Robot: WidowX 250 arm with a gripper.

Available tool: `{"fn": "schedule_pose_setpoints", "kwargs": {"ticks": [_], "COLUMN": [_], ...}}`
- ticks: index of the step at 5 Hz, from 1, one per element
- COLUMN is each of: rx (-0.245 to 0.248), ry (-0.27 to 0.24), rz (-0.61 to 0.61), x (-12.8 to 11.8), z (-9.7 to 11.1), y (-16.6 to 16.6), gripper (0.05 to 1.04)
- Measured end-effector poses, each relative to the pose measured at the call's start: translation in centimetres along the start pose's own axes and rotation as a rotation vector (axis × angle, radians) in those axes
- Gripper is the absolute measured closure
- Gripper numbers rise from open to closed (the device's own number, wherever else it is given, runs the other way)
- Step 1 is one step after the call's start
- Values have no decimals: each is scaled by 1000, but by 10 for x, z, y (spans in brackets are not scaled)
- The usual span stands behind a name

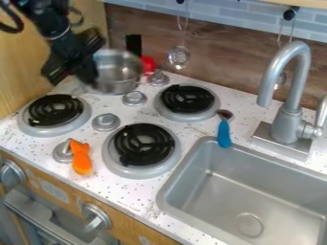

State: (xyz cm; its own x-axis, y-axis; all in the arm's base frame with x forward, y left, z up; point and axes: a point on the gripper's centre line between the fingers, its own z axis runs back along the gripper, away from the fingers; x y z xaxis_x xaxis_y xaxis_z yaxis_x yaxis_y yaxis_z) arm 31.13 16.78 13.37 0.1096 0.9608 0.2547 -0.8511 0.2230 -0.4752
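Black two-finger end effector [70,80], closed on the rim of the silver metal pot [119,72] at upper left of the frame; for a clean lift, keep the rim held firmly, avoid nudging the red object [148,65] alongside.

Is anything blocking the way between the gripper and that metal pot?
Nothing visible does: the gripper is at the left edge of the metal pot in this view. The red object is to the pot's right.
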Motion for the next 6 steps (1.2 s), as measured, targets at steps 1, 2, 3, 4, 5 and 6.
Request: {"fn": "schedule_pose_setpoints", "kwargs": {"ticks": [1,2,3,4,5,6], "rx": [34,60,75,94,96,116], "ry": [-32,-35,-46,-64,-81,-85], "rz": [60,89,110,124,148,166], "x": [35,59,70,79,89,95], "z": [-18,-36,-43,-49,-53,-60], "y": [8,14,21,33,44,58], "gripper": [1000,1000,1000,1000,1000,1000]}}
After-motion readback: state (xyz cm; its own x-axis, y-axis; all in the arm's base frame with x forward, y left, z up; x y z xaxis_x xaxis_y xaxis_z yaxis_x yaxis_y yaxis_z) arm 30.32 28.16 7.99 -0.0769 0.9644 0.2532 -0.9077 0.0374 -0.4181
